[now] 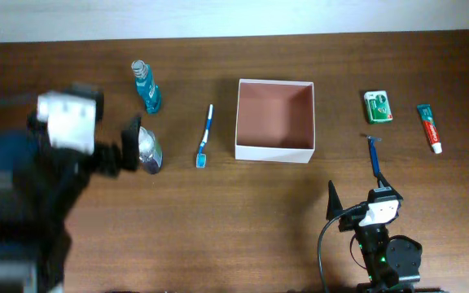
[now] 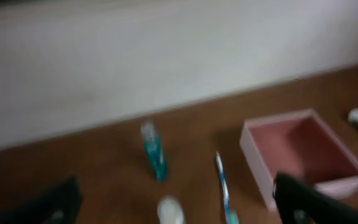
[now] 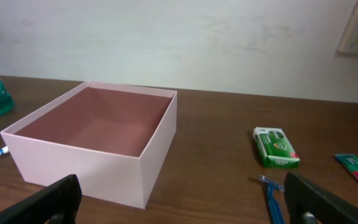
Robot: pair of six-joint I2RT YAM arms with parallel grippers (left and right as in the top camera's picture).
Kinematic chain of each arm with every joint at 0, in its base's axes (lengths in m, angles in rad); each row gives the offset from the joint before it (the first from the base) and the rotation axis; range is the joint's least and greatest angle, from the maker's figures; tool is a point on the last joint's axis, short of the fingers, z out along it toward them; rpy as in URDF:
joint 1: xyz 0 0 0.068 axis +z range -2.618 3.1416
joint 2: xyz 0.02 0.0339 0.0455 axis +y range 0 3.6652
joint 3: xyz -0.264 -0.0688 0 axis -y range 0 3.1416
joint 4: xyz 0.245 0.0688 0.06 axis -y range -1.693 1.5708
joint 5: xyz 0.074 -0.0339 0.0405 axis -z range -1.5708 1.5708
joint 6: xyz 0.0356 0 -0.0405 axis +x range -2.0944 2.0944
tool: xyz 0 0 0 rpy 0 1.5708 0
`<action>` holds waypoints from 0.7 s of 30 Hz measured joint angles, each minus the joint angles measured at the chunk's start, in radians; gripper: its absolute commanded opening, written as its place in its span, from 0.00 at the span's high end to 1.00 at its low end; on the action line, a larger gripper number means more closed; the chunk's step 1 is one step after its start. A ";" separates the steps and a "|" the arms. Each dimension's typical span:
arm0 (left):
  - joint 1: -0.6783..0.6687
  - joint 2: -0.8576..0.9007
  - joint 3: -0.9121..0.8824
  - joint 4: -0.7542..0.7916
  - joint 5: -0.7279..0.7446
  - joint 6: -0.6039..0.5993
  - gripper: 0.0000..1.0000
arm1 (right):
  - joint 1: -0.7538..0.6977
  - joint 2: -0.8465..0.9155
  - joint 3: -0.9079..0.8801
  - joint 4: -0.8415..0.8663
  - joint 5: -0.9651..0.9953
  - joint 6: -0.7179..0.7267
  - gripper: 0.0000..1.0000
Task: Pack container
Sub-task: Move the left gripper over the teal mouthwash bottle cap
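The container [image 1: 274,150], a square box with white walls and a pinkish-brown inside, stands empty at the table's middle; its wall [image 3: 79,168] fills the left of the right wrist view. My left gripper [image 1: 133,146] is open and blurred, hovering by a silvery-white oval item [image 1: 151,151] that shows between its fingers [image 2: 169,210]. A teal bottle [image 1: 146,87] and a blue toothbrush [image 1: 205,136] lie left of the box. My right gripper [image 1: 357,194] is open near the front edge, with nothing in it, and a blue razor [image 1: 374,155] lies just ahead of its right finger.
A small green packet [image 1: 378,107] and a red-and-white toothpaste tube [image 1: 429,128] lie right of the box. A pale wall runs along the table's far edge. The left arm's dark body [image 1: 23,212] covers the front left of the table.
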 measured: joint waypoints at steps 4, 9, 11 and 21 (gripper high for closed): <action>0.000 0.252 0.217 -0.115 0.030 -0.005 0.00 | 0.000 0.000 0.000 0.000 0.000 0.000 0.01; 0.000 0.438 0.256 -0.184 0.053 -0.010 0.00 | 0.000 0.000 0.000 -0.001 0.000 0.000 0.01; 0.000 0.496 0.256 -0.205 0.044 -0.031 0.00 | 0.000 0.000 0.000 -0.001 0.000 0.000 0.01; 0.000 0.697 0.278 -0.142 -0.137 -0.099 0.00 | 0.000 0.000 0.000 -0.001 0.000 0.000 0.01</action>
